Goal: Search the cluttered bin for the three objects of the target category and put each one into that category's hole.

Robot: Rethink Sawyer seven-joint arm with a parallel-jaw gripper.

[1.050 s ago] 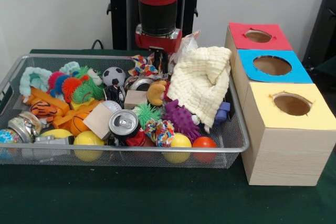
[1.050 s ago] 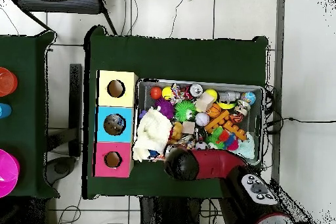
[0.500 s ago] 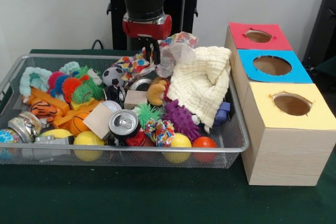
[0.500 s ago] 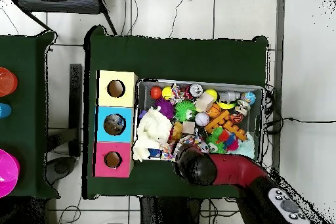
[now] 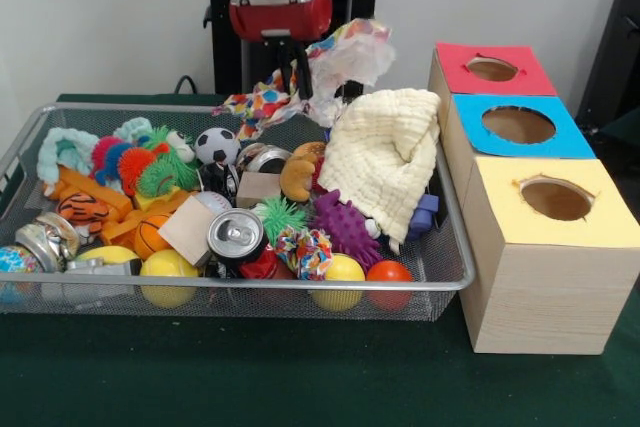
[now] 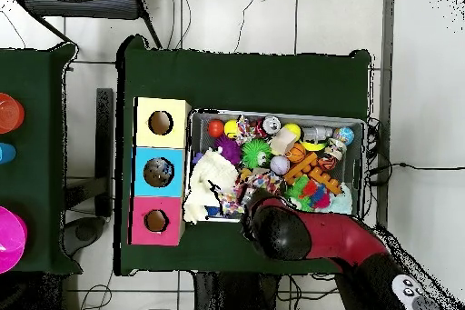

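Colourful polka-dot cloth (image 5: pixel 262 104), bunched with a pale crinkled piece, hangs from my end effector (image 5: pixel 290 75) above the far side of the wire mesh bin (image 5: pixel 440 282). I read the end effector as pinching that cloth: the fabric drapes to both sides of the dark fingers and clears the clutter below it. It sits over the bin's far edge, near the cream waffle-weave cloth (image 5: pixel 383 159) that is heaped in the bin's corner closest to the boxes.

Beside the bin on the green counter (image 5: pixel 300 377) stand three wooden boxes in a row, with a red-topped hole (image 5: pixel 492 69), a blue-topped hole (image 5: pixel 519 124) and a yellow-topped hole (image 5: pixel 556 199). The lifted cloth is well apart from all three.

From overhead, my red arm covers the end effector, so I see only a scrap of the cloth at the arm's tip. In the front view the arm is cut off at the top edge. Under the cream cloth something purple-blue (image 5: pixel 425 216) peeks out; I cannot make out what it is.
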